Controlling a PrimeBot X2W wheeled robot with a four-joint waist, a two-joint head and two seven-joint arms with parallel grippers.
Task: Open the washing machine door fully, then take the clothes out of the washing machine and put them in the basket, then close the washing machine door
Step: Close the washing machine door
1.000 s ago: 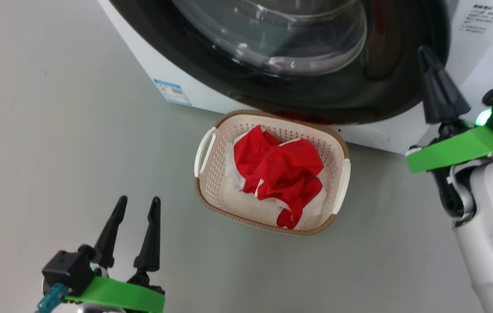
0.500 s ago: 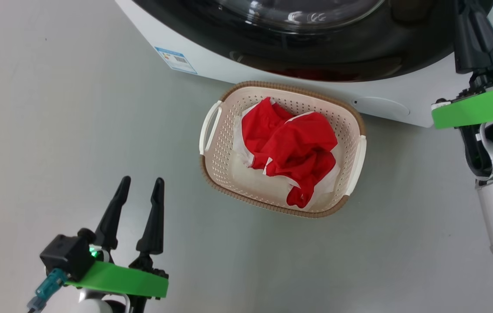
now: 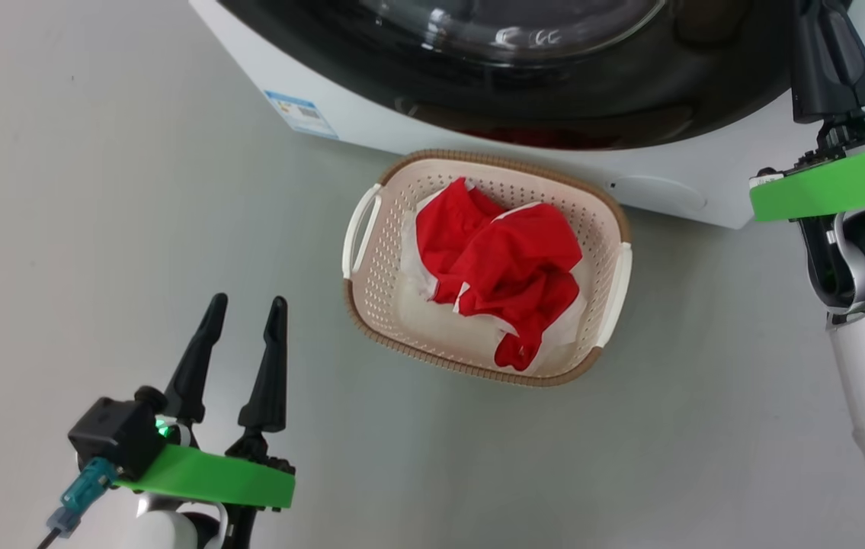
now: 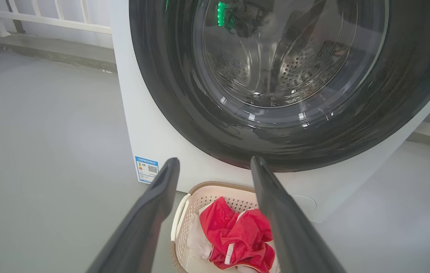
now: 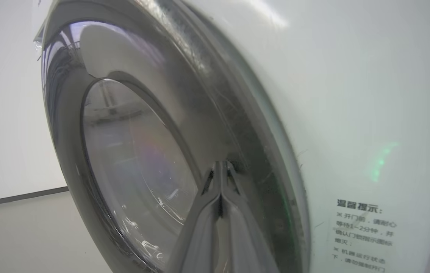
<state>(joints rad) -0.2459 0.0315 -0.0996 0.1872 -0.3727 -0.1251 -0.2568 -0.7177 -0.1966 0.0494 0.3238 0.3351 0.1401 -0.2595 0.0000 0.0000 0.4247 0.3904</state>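
As the right hand (image 3: 831, 53), fingers together, meets the door (image 3: 706, 84) at upper right, it may skid off the glossy rim.

Looks like a laundry corner in a pretty bare, test-type room, not a lived-in home imo. 1 white front-loading washing machine (image 4: 127, 94) sits straight on a smooth grey floor (image 4: 48, 151). There's a plain white wall (image 5: 6, 113) with a dark skirting strip (image 5: 17, 195), and a white railing (image 4: 48, 19) on a grey ledge (image 4: 55, 53) behind. Chinese notice sticker (image 5: 362, 235) on the machine's side, and 1 cream basket (image 3: 371, 252) of red clothes (image 3: 508, 267) in front.
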